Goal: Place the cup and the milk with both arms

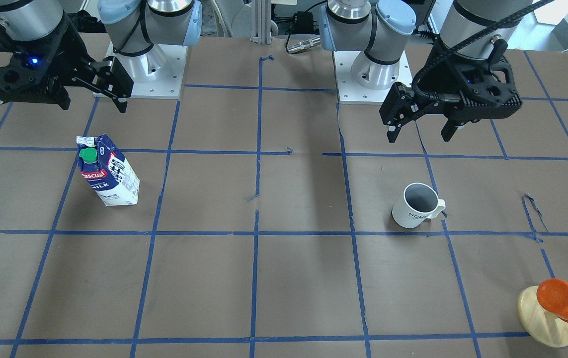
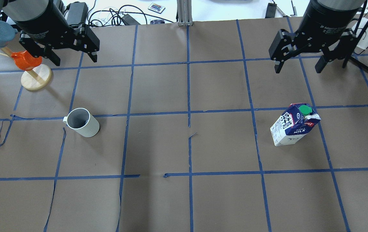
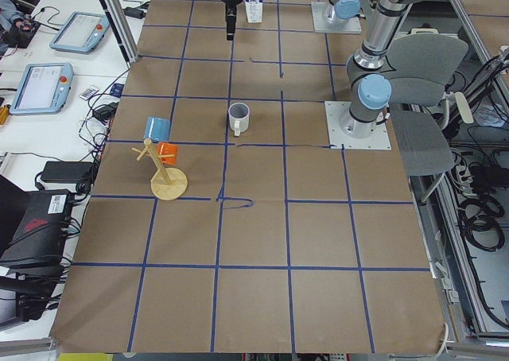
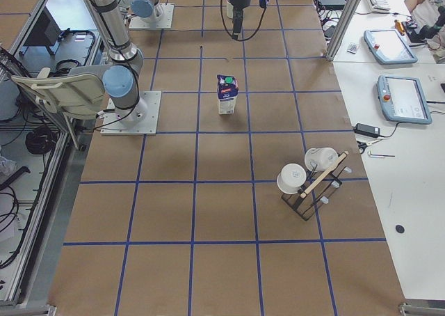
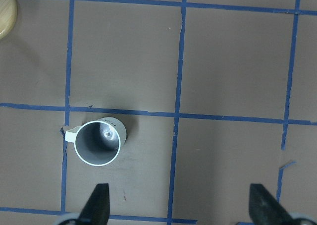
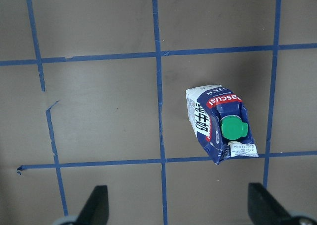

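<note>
- The table [image 1: 303, 278] is covered in matte brown paper, marked into squares by blue tape. The tape is broken and curling in a few places.
- The cup [image 1: 415, 206] stands upright toward the table's left end, about midway between the robot's edge and the operators' edge. It is a small white ribbed mug, dark grey inside, with "HOME" on its wall and its handle pointing at the left end.
- The milk [image 1: 107, 171] stands upright toward the right end, also about mid-depth. It is a glossy blue-and-white gable-top carton with a round green cap, a red label and a crumpled top ridge.
- The left gripper [image 1: 419, 130] hangs above the table about level with the cup in depth, clear of it. Its black fingers are spread wide with nothing between them.
- The right gripper [image 1: 92, 102] hangs likewise about level with the milk in depth — fingers apart, holding nothing.
- By the left corner on the operators' edge, an orange cup [image 1: 564, 298] hangs on a peg stand with a pale wooden disc [image 1: 537, 318] for a base.
</note>
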You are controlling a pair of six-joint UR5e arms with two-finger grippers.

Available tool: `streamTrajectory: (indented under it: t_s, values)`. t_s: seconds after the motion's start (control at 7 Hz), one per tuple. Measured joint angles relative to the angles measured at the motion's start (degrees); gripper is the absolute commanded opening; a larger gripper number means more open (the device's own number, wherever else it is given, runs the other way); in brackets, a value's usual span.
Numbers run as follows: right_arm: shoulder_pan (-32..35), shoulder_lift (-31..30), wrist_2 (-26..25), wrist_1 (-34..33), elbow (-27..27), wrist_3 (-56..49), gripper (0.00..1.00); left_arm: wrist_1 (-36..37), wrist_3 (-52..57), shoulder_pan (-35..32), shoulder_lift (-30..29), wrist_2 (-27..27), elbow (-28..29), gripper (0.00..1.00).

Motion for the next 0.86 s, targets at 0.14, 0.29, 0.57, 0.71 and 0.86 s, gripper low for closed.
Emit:
streamTrajectory:
  t_s: [0.14,0.29,0.57,0.71,0.86]
  values:
    - [-0.15,0.07,-0.01,0.33,0.11,0.00,1.00,0.03,-0.08,0.00,0.01,-0.10,-0.16,1.00]
    - [-0.27,0.10,-0.03,0.62,0.24,0.01,1.00,0.02,-0.14,0.00,0.05,-0.18,-0.23,1.00]
    - [-0.42,0.11,-0.11,0.96,0.45,0.07,1.00,-0.12,-0.16,0.00,0.06,-0.31,-0.33,1.00]
    - [-0.45,0.04,-0.18,1.02,0.51,0.16,1.00,-0.25,-0.12,0.00,0.08,-0.29,-0.37,1.00]
    - [-0.41,0.00,-0.20,1.07,0.57,0.35,1.00,-0.39,-0.10,0.00,0.10,-0.26,-0.63,1.00]
